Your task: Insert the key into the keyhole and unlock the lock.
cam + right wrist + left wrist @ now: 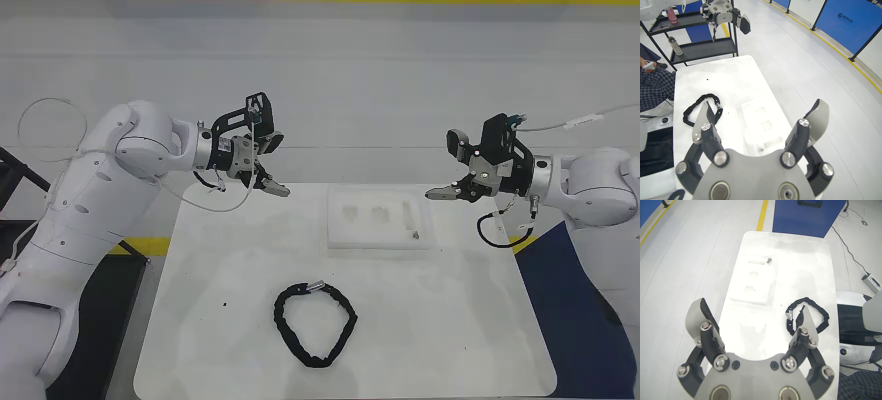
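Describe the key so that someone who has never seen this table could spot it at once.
On the white table, find the white foam tray at the far edge. The key lies at the tray's corner nearest the right tool. It is a tiny dark metal speck, unlike the big black chain lock on the bare tabletop.

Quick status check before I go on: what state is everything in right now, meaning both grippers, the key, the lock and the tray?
Left gripper: open, empty, above one end of the table.
Right gripper: open, empty, above the opposite end.
Key: lying loose on the foam tray, not gripped.
Chain lock: lying on the table in a closed loop, no key in it.
Foam tray: flat on the table, cutouts look empty.
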Motion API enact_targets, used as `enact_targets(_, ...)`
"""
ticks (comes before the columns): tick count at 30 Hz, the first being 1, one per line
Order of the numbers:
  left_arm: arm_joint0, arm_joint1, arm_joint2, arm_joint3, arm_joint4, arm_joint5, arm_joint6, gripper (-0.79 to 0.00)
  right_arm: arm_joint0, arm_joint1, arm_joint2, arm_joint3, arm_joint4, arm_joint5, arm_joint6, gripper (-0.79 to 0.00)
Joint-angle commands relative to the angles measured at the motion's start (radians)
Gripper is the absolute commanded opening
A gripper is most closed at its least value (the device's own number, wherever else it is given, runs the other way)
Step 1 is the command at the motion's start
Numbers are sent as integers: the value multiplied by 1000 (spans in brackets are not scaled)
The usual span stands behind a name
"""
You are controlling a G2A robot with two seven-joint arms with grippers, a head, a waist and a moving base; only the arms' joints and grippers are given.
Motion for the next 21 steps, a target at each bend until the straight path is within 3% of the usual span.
enact_targets(1,0,0,0,0,0,0,0,-1,0,0,0,0,0,0,0,0)
enact_targets(11,0,0,0,0,0,0,0,0,0,0,0,0,0,0,0,0)
enact_targets(21,0,0,0,0,0,0,0,0,-38,-18,-63,86,-59,83,-93,0)
